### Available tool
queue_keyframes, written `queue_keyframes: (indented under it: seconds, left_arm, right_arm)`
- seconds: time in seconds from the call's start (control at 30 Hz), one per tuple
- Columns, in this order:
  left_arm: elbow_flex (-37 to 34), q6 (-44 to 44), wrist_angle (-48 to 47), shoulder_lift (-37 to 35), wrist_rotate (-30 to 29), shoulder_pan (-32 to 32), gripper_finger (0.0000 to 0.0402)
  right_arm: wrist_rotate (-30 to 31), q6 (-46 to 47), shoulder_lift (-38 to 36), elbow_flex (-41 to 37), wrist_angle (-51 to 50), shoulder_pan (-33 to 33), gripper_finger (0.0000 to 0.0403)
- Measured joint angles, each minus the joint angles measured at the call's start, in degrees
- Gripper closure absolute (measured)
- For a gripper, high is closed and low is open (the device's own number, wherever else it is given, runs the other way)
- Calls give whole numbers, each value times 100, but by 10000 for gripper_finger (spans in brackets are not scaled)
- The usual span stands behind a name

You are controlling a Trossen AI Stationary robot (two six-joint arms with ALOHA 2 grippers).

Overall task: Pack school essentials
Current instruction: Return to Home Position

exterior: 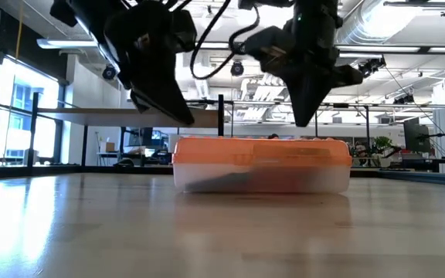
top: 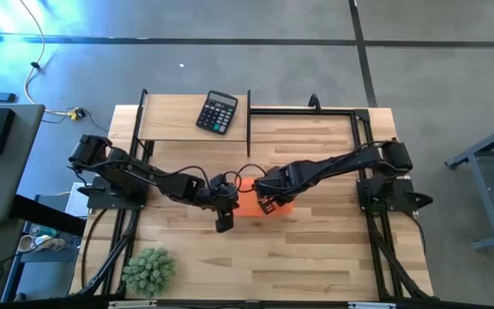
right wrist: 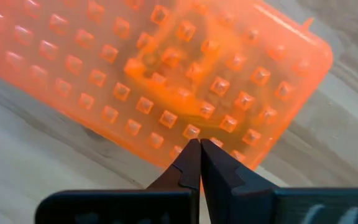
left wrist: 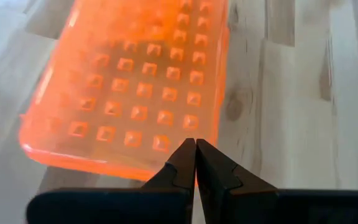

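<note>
The orange box sat shut on the table, in the middle of the high view. The left gripper and right gripper hung just above its lid. Both had their fingers pressed together and held nothing.

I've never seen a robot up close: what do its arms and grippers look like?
The left arm and right arm are both black, made of chunky jointed segments with thin black cables looping off them. The left gripper and right gripper match: two flat black fingers tapering to points, with a stepped notch inside.
</note>
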Motion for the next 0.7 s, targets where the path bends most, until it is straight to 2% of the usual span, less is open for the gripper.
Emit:
queue_keyframes:
  seconds: [0.33,0.7]
  left_arm:
    - [0,-22,-191,-729,317,2,398]
    - [2,208,-614,-2240,393,-9,398]
  right_arm:
    - [542,-44,-692,4,78,0,403]
    - [795,-602,-1423,11,526,0,403]
